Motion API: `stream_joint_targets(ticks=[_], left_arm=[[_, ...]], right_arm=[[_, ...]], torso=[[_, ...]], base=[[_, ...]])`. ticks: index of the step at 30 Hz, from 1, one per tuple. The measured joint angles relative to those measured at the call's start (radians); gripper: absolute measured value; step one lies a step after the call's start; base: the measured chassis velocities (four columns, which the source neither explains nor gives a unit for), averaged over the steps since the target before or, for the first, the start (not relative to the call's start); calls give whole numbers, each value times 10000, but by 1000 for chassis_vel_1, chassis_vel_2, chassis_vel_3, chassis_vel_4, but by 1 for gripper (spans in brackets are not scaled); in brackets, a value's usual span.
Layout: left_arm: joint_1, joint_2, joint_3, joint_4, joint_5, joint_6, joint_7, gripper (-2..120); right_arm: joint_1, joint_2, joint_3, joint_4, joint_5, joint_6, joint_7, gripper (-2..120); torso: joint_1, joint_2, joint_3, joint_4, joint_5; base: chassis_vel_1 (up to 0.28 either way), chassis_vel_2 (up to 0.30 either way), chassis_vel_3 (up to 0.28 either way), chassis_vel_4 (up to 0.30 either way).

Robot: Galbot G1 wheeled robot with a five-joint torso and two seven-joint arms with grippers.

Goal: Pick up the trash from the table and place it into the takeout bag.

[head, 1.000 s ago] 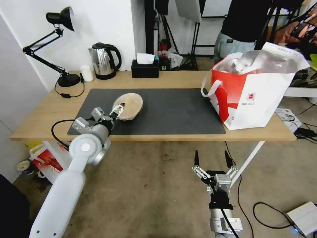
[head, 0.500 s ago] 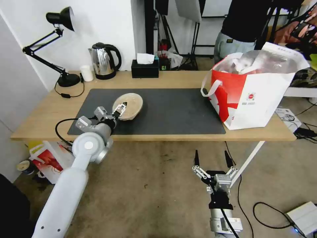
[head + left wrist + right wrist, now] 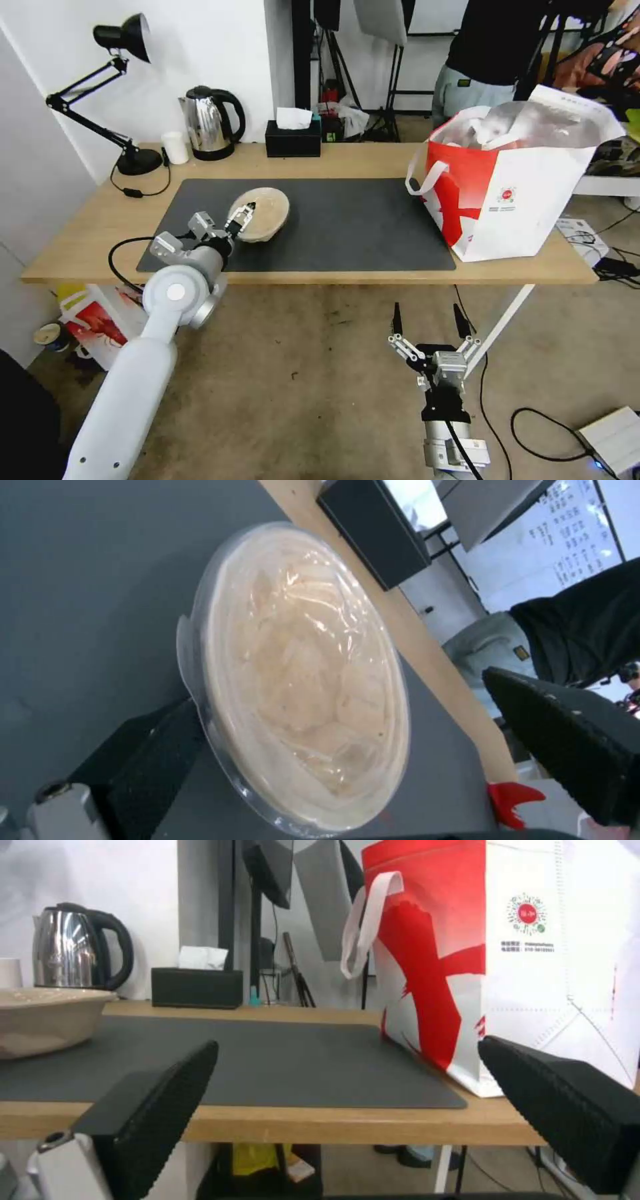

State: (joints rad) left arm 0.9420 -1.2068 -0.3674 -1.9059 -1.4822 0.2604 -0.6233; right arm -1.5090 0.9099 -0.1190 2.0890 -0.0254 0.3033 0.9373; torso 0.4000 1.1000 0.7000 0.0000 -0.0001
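bowl: we see the tan film-covered bowl [image 3: 260, 213] tilted up on the mat [image 3: 347, 220], left half of the table [image 3: 80, 233].
left gripper: left gripper [image 3: 241, 220] is at the bowl's near-left rim, fingers either side; we can't tell if it's clamped.
key relation: takeout bag [image 3: 513, 173] stands far right of the bowl; we judge the left arm nearer.
right gripper: right gripper [image 3: 427, 320] is parked low, spread wide.

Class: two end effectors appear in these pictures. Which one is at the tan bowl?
The left end effector: its fingers straddle the film-covered tan bowl on the grey mat. The right end effector hangs open below the table.
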Motion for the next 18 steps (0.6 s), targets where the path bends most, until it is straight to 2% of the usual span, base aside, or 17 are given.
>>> stream_joint_targets(ticks=[2, 6, 7, 10, 11, 14, 15, 18], left_arm=[[-6, -6, 9, 11, 5, 0, 14, 99], [30, -5, 16, 8, 40, 0, 17, 85], [30, -5, 16, 8, 40, 0, 17, 85], [55, 25, 6, -43, 48, 0, 21, 71], [55, 25, 6, -43, 48, 0, 21, 71], [69, 46, -33, -46, 50, -4, 41, 57], [69, 46, -33, -46, 50, -4, 41, 57], [122, 51, -87, -46, 77, -7, 83, 43]], right_arm=[[1, 0, 0, 0, 0, 0, 0, 100], [0, 0, 0, 0, 0, 0, 0, 100], [0, 0, 0, 0, 0, 0, 0, 100], [0, 0, 0, 0, 0, 0, 0, 100], [0, 0, 0, 0, 0, 0, 0, 100], [0, 0, 0, 0, 0, 0, 0, 100], [0, 0, 0, 0, 0, 0, 0, 100], [0, 0, 0, 0, 0, 0, 0, 100]], torso=[[0, 0, 0, 0, 1], [0, 0, 0, 0, 0], [0, 0, 0, 0, 0], [-1, 0, 0, 1, 0], [-1, 0, 0, 1, 0], [0, 0, 0, 0, 0], [0, 0, 0, 0, 0], [-1, 0, -1, 0, 0]], base=[[0, 0, 0, 0], [0, 0, 0, 0], [0, 0, 0, 0], [0, 0, 0, 0], [0, 0, 0, 0], [0, 0, 0, 0], [0, 0, 0, 0], [0, 0, 0, 0]])
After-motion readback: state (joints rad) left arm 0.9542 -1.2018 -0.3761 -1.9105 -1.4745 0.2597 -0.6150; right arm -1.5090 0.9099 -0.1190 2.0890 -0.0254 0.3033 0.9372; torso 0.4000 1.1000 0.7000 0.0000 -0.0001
